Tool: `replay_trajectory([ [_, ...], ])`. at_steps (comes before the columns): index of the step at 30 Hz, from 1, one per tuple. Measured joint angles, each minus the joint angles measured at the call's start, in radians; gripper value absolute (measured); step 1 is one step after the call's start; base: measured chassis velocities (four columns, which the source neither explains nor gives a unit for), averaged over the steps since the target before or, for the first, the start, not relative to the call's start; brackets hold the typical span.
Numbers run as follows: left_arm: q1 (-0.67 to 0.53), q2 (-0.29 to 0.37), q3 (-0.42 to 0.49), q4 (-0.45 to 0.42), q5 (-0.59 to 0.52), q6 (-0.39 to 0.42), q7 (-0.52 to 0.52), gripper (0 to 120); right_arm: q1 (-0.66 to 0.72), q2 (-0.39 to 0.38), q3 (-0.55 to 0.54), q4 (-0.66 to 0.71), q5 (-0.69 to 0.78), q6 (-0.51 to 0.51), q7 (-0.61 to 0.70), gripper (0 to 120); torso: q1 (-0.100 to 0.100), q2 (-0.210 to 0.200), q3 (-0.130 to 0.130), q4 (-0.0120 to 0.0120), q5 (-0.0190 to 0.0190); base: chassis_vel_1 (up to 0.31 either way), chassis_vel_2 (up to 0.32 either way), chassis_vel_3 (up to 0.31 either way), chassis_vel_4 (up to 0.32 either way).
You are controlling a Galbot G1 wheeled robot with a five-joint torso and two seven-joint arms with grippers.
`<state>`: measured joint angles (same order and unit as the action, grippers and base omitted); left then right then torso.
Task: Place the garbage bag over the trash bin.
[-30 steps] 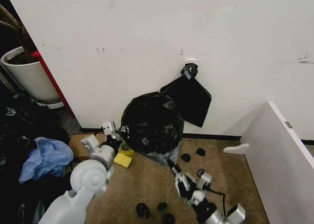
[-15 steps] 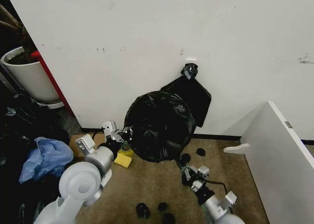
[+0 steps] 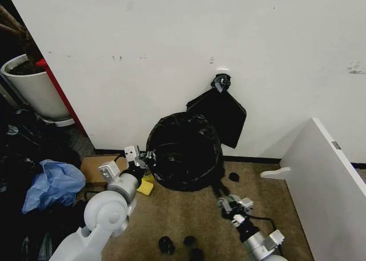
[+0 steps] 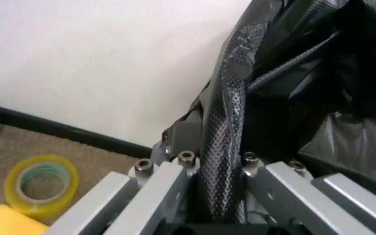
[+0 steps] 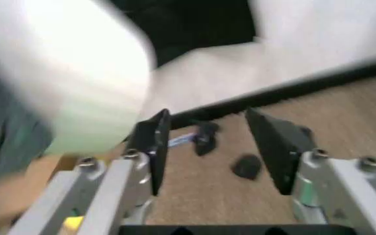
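Observation:
The garbage bag [image 3: 184, 151] is a big glossy black round bulge against the wall, low over the carpet. My left gripper [image 3: 144, 158] is at the bag's left edge. In the left wrist view this gripper [image 4: 217, 147] is shut on a bunched fold of the garbage bag [image 4: 293, 73]. My right gripper [image 3: 221, 192] is low at the bag's lower right. In the right wrist view it [image 5: 211, 147] is open, with nothing but carpet between its fingers. The trash bin [image 5: 64, 88] shows beside it as a blurred white wall with a greenish base. In the head view the bag hides the bin.
A flat black bag [image 3: 220, 115] hangs from a wall hook behind. Yellow tape [image 4: 41, 183], a yellow sponge [image 3: 144, 187] and a cardboard box [image 3: 94, 168] lie left. Small black lumps [image 3: 233, 176] dot the carpet. A plant pot [image 3: 34, 89], a blue bag [image 3: 54, 182] and a white board [image 3: 329, 181] flank the area.
The bag's lower corner, earlier stretched down to my right gripper, has drawn back and the bag sits rounder and lower. My right gripper has moved right toward the wall. The left gripper shifted slightly right.

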<state>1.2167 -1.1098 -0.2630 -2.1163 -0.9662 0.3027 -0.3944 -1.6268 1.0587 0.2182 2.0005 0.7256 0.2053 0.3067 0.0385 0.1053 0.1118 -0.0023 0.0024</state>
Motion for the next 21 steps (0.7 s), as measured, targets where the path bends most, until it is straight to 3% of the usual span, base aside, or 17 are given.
replay_trajectory([
  [5,0.018,-0.009,0.009,0.018,0.052,-0.019,0.009,1,0.015,0.014,-0.01,0.073,0.047,0.068,0.051,66,0.0,0.0,0.0,0.0005,0.0002,0.0,0.0,0.0,0.0],
  [6,0.022,-0.011,0.016,0.019,0.071,-0.03,0.016,1,0.014,0.017,-0.015,0.12,0.047,0.101,0.015,72,0.0,0.0,0.0,0.0003,0.0002,0.0,0.0,0.0,0.0],
  [8,0.024,-0.011,0.018,0.019,0.08,-0.035,0.02,1,0.012,0.016,-0.017,0.137,0.046,0.111,-0.012,74,0.0,0.0,0.0,0.0003,0.0002,0.0,0.0,0.0,0.0],
  [10,0.033,-0.011,0.028,0.019,0.124,-0.062,0.037,1,0.0,0.011,-0.027,0.203,0.024,0.142,-0.158,86,0.0,0.0,0.0,0.0003,0.0001,0.0,0.0,0.0,0.0],
  [13,0.04,-0.011,0.035,0.02,0.157,-0.08,0.046,1,-0.008,0.004,-0.045,0.258,-0.088,0.127,-0.255,94,0.0,0.0,0.0,0.0003,0.0001,0.0,0.0,0.0,0.0],
  [17,0.041,-0.015,0.043,0.025,0.173,-0.092,0.047,1,0.001,-0.006,-0.069,0.271,-0.274,0.072,-0.223,86,0.0,0.0,0.0,0.0002,0.0001,0.0,0.0,0.0,0.0],
  [19,0.041,-0.02,0.046,0.031,0.191,-0.111,0.051,1,0.022,-0.021,-0.107,0.285,-0.43,-0.013,-0.113,74,0.0,0.0,0.0,0.0002,0.0002,0.0,0.0,0.0,0.0],
  [21,0.042,-0.023,0.049,0.038,0.216,-0.132,0.061,1,0.052,-0.04,-0.161,0.324,-0.49,-0.155,0.028,68,0.0,0.0,0.0,0.0002,0.0001,0.0,0.0,0.0,0.0],
])
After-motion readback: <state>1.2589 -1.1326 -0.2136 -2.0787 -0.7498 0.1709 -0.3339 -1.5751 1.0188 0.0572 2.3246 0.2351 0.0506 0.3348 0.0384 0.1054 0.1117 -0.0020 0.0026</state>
